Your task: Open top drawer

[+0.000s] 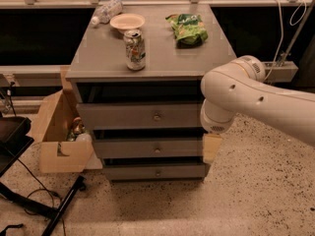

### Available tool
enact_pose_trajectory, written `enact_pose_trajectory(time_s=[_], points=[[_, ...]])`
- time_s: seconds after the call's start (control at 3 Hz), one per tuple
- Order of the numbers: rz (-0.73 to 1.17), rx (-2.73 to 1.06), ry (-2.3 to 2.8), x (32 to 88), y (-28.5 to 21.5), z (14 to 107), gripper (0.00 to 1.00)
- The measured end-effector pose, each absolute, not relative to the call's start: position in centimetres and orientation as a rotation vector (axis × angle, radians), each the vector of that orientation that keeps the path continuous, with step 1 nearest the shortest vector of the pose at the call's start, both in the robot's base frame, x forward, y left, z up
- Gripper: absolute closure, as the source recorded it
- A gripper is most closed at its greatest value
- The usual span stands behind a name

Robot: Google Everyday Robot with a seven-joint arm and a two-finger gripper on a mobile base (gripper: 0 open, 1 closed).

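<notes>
The top drawer (142, 116) is the tallest grey front of the three in the grey cabinet (98, 58). It has a small brass knob (157, 116) at its centre. A dark gap lies between it and the cabinet top. My gripper (211, 149) hangs as a tan piece below the white arm (246, 95), which reaches in from the right. It is in front of the cabinet's right edge, level with the middle drawer (147, 149). It is below and right of the top drawer's knob and holds nothing that I can see.
On the cabinet top stand a soda can (135, 49), a bowl (127, 21), a plastic bottle (106, 11) and a green snack bag (187, 27). An open cardboard box (59, 132) sits against the cabinet's left side. Black stand legs (59, 205) and cables lie lower left.
</notes>
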State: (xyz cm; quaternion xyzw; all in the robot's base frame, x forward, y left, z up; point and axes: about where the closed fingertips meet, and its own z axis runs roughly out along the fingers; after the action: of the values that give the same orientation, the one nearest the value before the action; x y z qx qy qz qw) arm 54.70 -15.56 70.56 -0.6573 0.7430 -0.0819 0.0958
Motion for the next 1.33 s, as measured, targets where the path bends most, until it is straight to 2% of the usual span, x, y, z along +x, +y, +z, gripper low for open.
enact_pose_trajectory(time_s=[1.0,1.33], points=[[-0.32,-1.975,2.093,62.2,-15.4,68.9,0.0],[-0.346,-1.947,2.045,66.6,-15.1,69.9,0.0]])
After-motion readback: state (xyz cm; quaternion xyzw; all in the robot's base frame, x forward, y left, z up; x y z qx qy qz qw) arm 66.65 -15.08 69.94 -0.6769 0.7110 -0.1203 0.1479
